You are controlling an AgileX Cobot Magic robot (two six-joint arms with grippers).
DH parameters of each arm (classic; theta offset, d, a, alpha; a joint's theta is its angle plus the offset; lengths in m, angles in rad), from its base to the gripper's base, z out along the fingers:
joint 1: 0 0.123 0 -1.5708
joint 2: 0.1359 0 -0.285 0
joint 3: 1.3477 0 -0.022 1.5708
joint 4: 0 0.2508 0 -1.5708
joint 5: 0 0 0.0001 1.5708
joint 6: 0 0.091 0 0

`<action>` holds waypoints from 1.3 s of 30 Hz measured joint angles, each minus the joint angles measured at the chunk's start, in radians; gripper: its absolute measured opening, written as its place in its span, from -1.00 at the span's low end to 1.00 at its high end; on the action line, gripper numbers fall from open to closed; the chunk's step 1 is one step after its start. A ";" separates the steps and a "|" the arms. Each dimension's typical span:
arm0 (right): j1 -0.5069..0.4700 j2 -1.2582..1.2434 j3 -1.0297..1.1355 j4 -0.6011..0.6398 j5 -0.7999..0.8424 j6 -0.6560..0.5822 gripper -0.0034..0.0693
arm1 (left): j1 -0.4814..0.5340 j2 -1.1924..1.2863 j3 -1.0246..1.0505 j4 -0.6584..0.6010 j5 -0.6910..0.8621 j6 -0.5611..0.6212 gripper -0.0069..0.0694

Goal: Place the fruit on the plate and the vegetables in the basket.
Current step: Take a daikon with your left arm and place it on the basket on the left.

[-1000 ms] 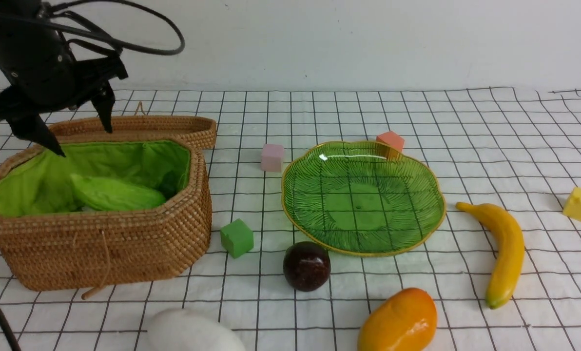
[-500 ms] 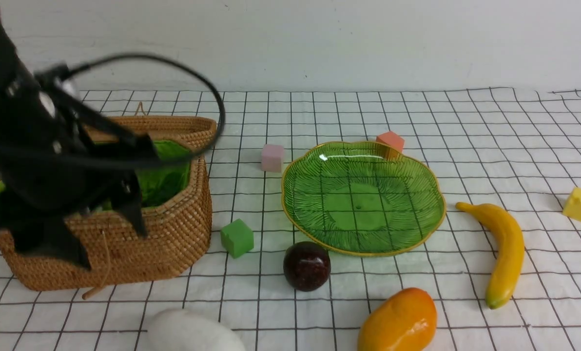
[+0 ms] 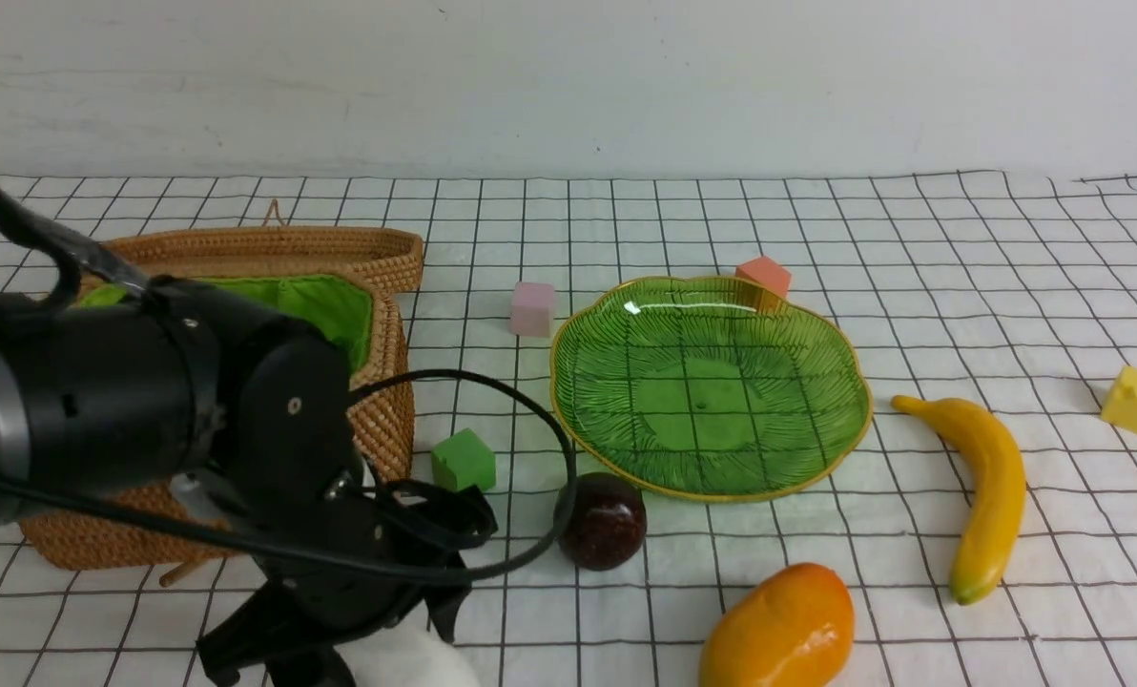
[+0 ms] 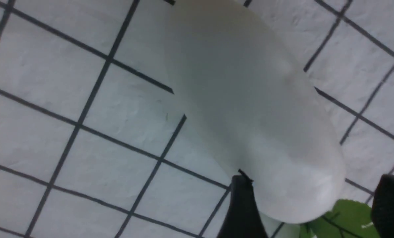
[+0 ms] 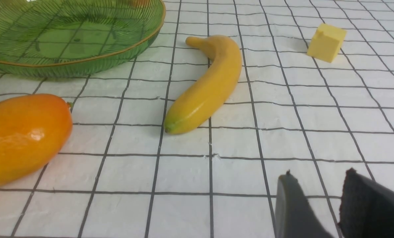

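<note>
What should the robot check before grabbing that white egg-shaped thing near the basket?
1. Left tool open: ok, its fingers stand apart.
2. White vegetable lined up: ok, its end lies between the fingers.
3. Fingers touching it: cannot tell.
4. Basket open: ok, its lining shows. Room inside: cannot tell, the arm hides it.
5. Right tool out of the way: ok, it hangs near the banana.
</note>
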 joint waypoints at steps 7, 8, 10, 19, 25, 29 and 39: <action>0.000 0.000 0.000 0.000 0.000 0.000 -0.24 | -0.002 0.065 -0.003 0.020 -0.012 -0.007 0.46; 0.000 0.000 0.000 0.000 0.000 0.000 -0.24 | -0.004 0.069 -0.006 0.024 -0.010 -0.008 0.46; 0.000 0.000 0.000 0.000 0.000 0.000 -0.24 | -0.004 0.076 -0.011 0.029 -0.007 -0.009 0.46; 0.000 0.000 0.000 0.000 0.000 0.000 -0.24 | -0.004 0.090 -0.019 0.035 -0.001 0.013 0.44; 0.000 0.000 0.000 0.000 0.000 0.000 -0.24 | -0.004 0.091 -0.019 0.036 -0.002 0.049 0.39; 0.000 0.000 0.000 0.000 0.000 0.000 -0.24 | -0.004 0.091 -0.019 0.036 0.001 0.055 0.39; 0.000 0.000 0.000 0.000 0.000 0.000 -0.24 | -0.004 0.066 -0.012 0.041 0.001 0.077 0.27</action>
